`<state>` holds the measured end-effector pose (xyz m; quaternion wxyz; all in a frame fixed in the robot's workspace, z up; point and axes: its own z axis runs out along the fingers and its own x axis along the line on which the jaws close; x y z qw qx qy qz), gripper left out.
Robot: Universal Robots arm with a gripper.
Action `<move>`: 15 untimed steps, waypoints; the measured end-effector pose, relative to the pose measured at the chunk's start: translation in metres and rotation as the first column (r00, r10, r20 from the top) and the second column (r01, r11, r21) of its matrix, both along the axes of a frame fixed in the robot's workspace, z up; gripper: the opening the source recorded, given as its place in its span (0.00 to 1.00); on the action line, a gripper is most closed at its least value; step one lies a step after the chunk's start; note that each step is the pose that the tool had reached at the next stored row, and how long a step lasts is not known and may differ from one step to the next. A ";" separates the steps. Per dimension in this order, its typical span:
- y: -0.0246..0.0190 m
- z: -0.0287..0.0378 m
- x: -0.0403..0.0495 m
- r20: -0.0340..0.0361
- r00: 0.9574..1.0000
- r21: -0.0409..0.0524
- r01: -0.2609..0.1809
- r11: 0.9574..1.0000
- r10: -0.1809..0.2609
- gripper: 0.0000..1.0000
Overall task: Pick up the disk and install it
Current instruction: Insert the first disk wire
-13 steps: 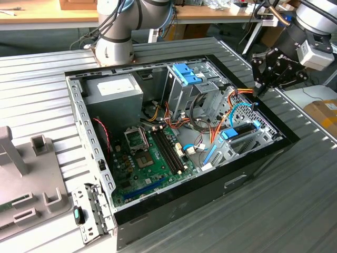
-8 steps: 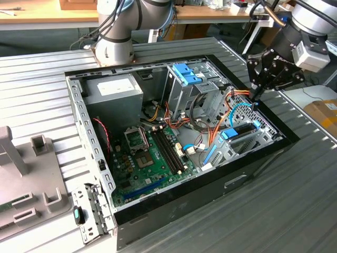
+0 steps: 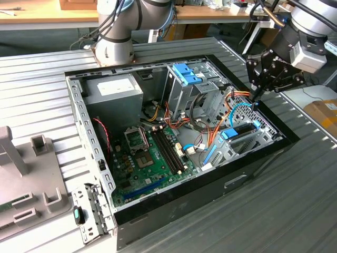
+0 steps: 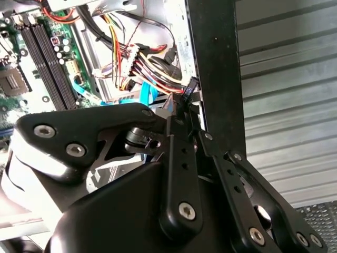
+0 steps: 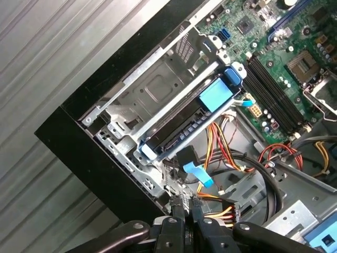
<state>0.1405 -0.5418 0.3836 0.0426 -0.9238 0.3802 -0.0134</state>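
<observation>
Now the gripper (image 3: 256, 97) hangs over one side wall of the open computer case (image 3: 174, 221), fingertips pinched on a small black cable connector; both wrist views show the pinch too. The disk (image 3: 241, 130) is inside the case, in the low metal bay (image 3: 237, 150) against that same wall, on edge, with its light blue bracket showing at both ends. It's near the gripper, not touching it. In the first wrist view the disk (image 5: 176, 134) lies along the bay, with orange and yellow cables (image 5: 221, 158) just beside it.
</observation>
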 end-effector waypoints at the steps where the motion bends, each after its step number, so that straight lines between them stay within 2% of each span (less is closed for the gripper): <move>1: 0.0000 -0.0001 0.0000 0.000 1.000 0.000 0.014 1.000 -0.014 0.16; 7: -0.0032 -0.0010 0.0000 0.000 0.999 -0.001 0.053 0.999 -0.053 0.16; 9: -0.0075 -0.0011 0.0000 0.000 0.998 -0.001 0.058 0.998 -0.058 0.16; 12: -0.0078 -0.0010 0.0000 0.000 0.998 -0.001 0.058 0.998 -0.058 0.16; 15: -0.0128 -0.0021 0.0000 0.000 0.998 -0.001 0.070 0.998 -0.070 0.16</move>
